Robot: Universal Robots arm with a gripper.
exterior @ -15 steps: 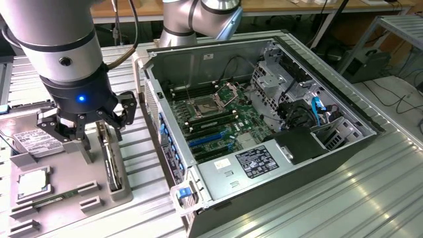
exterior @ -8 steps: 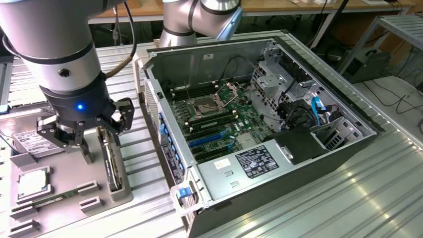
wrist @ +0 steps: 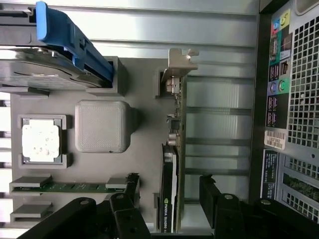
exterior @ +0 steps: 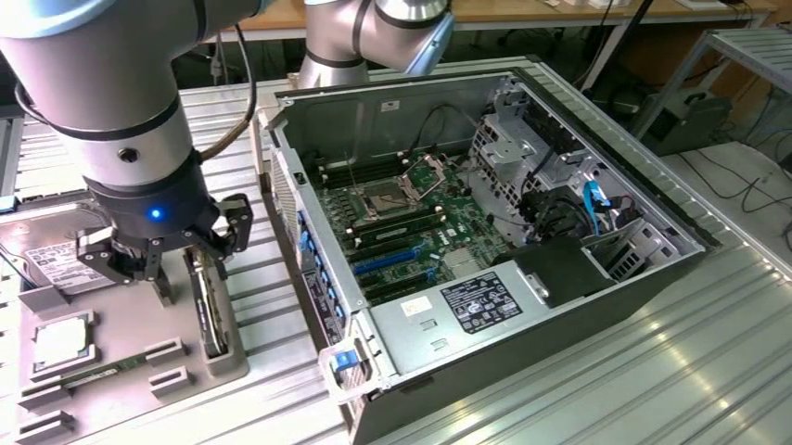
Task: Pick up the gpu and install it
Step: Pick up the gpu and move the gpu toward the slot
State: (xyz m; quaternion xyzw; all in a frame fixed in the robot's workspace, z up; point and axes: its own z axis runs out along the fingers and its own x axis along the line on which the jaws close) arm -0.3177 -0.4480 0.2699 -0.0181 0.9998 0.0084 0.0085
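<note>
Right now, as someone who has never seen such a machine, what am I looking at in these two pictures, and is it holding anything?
The thick grey tube is a robot arm. One picture comes from a camera standing off to the side. The other comes from a camera on the arm's wrist, looking down past its hand. Below the hand is a grey tray of computer parts: a hard drive, a processor chip, a green memory stick and the gpu, a graphics card standing on its edge in a slot. Next to the tray, on the exterior view's right, lies an open computer case. The hand is open, with one finger on each side of the gpu and a gap showing on both sides, so it holds nothing yet.
</note>
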